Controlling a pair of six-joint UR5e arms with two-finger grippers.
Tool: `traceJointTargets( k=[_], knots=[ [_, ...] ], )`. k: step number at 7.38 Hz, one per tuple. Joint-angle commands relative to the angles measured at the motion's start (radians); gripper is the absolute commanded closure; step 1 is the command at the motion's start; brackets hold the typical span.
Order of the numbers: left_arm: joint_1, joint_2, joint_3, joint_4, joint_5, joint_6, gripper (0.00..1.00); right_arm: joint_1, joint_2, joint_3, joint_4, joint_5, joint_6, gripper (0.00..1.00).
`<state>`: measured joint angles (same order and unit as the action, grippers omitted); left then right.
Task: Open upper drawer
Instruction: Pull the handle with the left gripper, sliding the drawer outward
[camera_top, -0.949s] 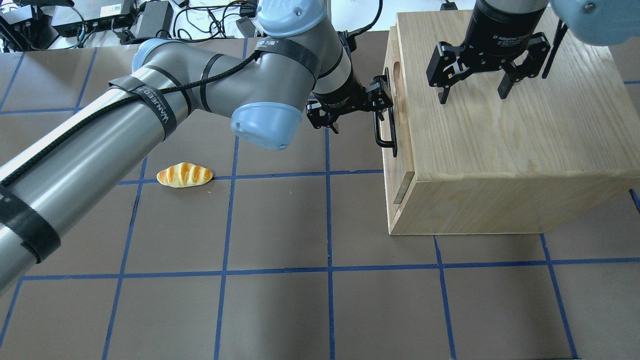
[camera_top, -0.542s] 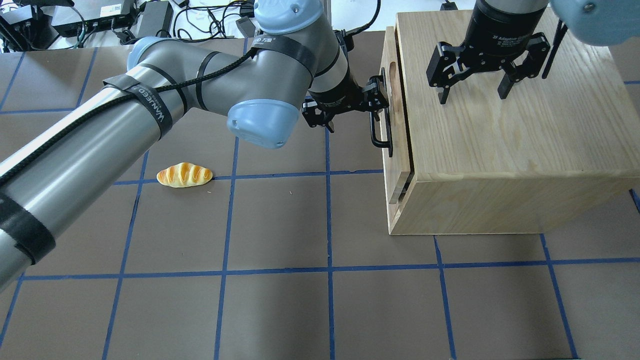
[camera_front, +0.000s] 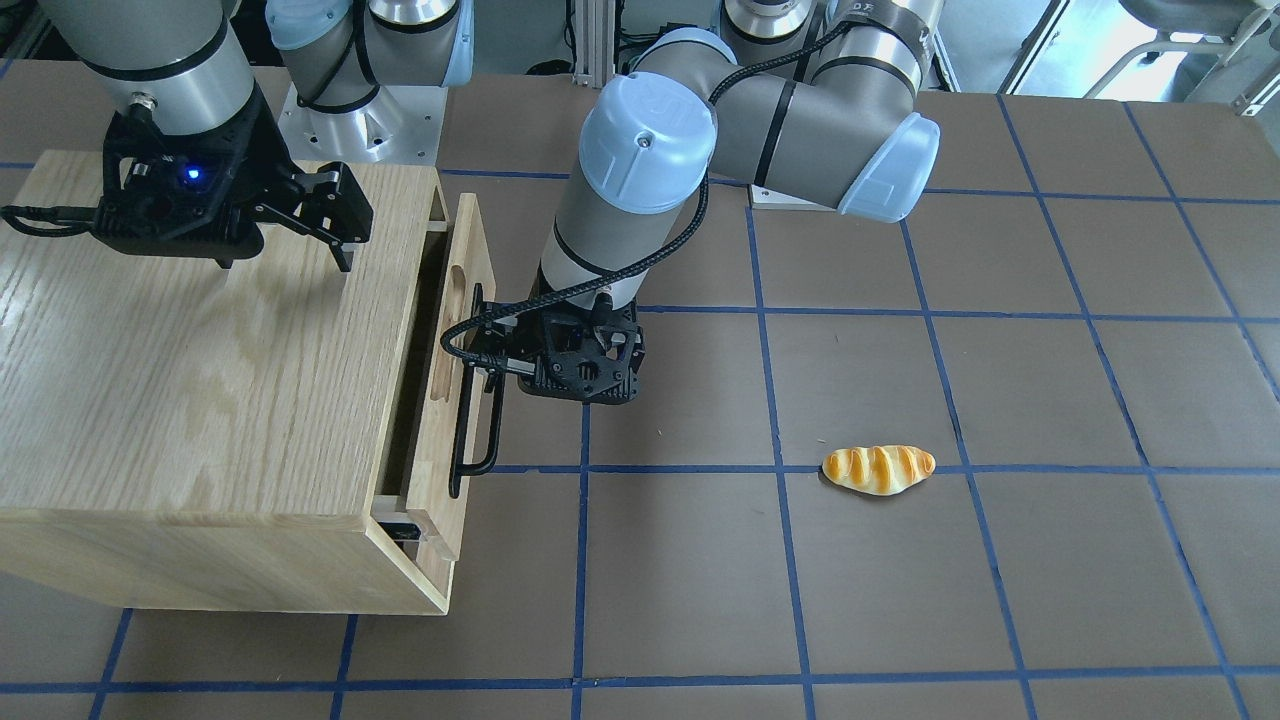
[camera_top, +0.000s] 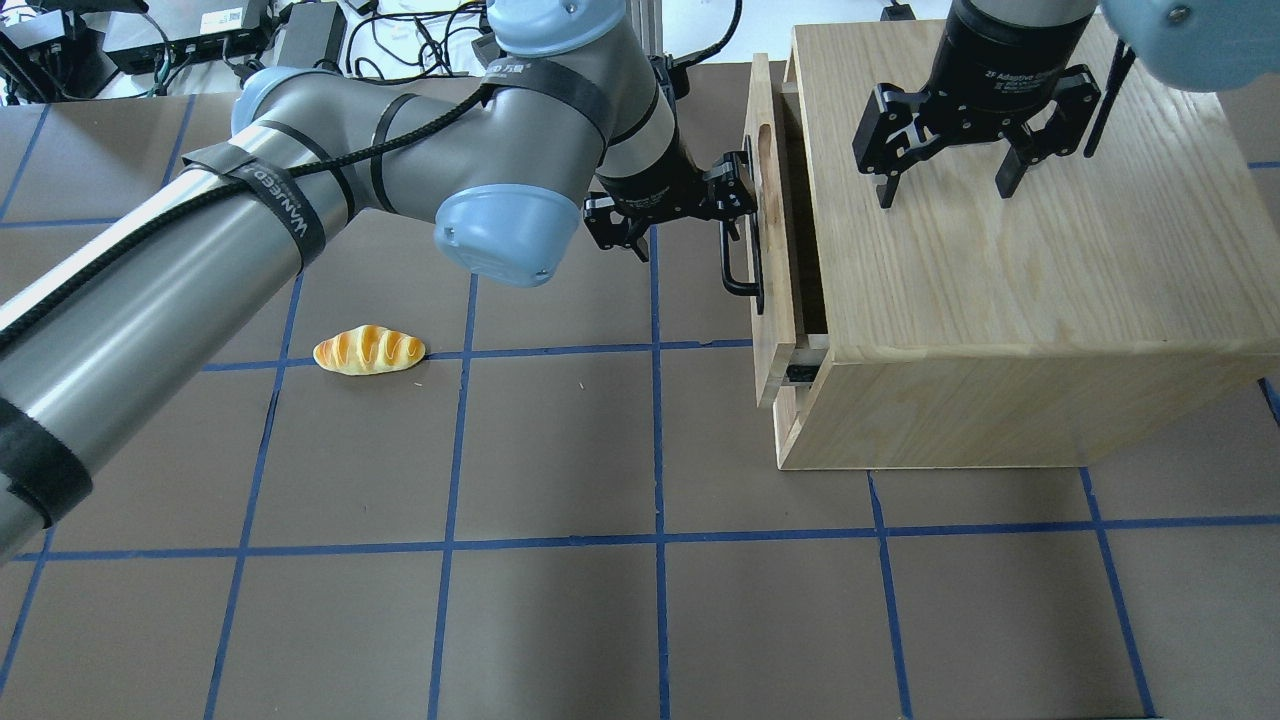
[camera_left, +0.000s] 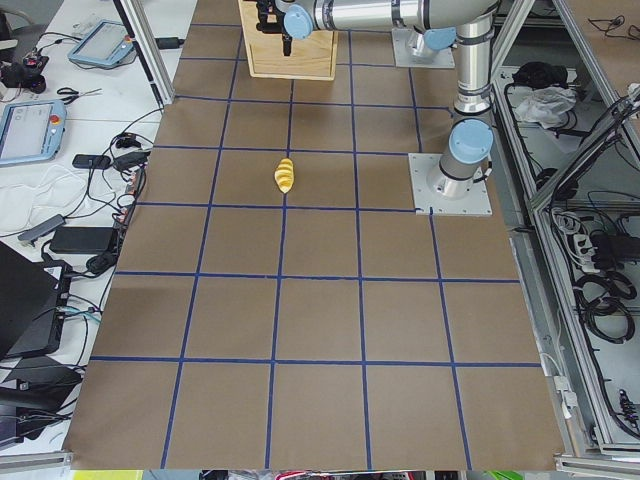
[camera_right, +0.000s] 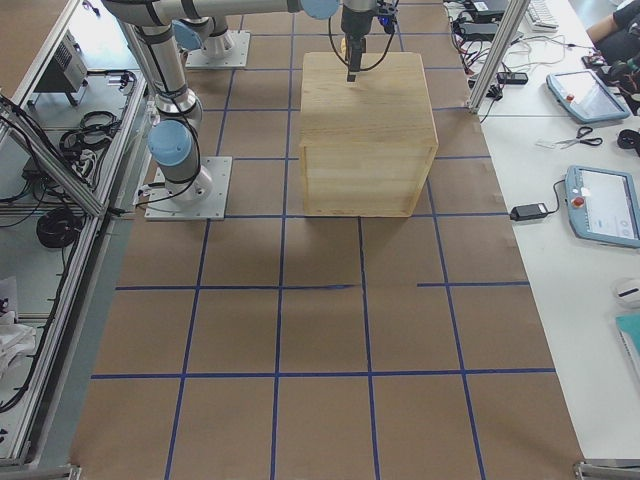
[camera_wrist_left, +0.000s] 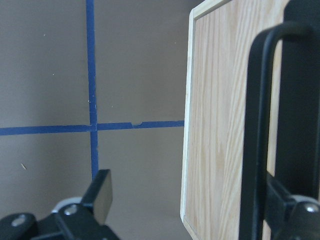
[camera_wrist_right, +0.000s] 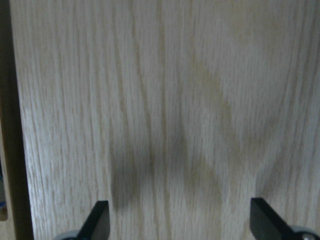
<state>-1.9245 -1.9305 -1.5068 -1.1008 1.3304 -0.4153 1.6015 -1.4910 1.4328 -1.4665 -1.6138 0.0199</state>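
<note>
Now the upper drawer (camera_top: 768, 340) stands partly out of the oak cabinet (camera_top: 1000, 260), on the side that faces the left arm. A dark gap shows between its front panel and the cabinet body. A black slide rail is visible at the near corner of the drawer in both the overhead and the front view.

The left gripper (camera_top: 738, 200) is at the black bar handle (camera_top: 726, 265), near the far end of the bar. Its fingers are wide apart. In the left wrist view the handle passes between them, very close to one finger (camera_wrist_left: 292, 210), while the other finger (camera_wrist_left: 100, 195) is well clear of it. Whether the near finger presses on the bar, I cannot tell.

The right gripper (camera_top: 947, 190) points down over the cabinet's top, near the drawer side, also with its fingers spread and nothing between them. I cannot tell if the tips touch the wood.

A small bread roll (camera_top: 369, 350) lies on the brown table (camera_top: 560, 620), on a blue tape line, well apart from the cabinet.
</note>
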Motion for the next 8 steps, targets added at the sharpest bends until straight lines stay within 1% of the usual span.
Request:
traceJointTargets(
  k=[1, 8],
  knots=[
    [0.004, 0.004, 0.000, -0.005, -0.002, 0.004, 0.00, 0.000, 0.000, 0.000, 0.000, 0.000, 0.000, 0.00],
    [0.025, 0.011, 0.002, -0.014, -0.002, 0.030, 0.00, 0.000, 0.000, 0.000, 0.000, 0.000, 0.000, 0.00]
  ],
)
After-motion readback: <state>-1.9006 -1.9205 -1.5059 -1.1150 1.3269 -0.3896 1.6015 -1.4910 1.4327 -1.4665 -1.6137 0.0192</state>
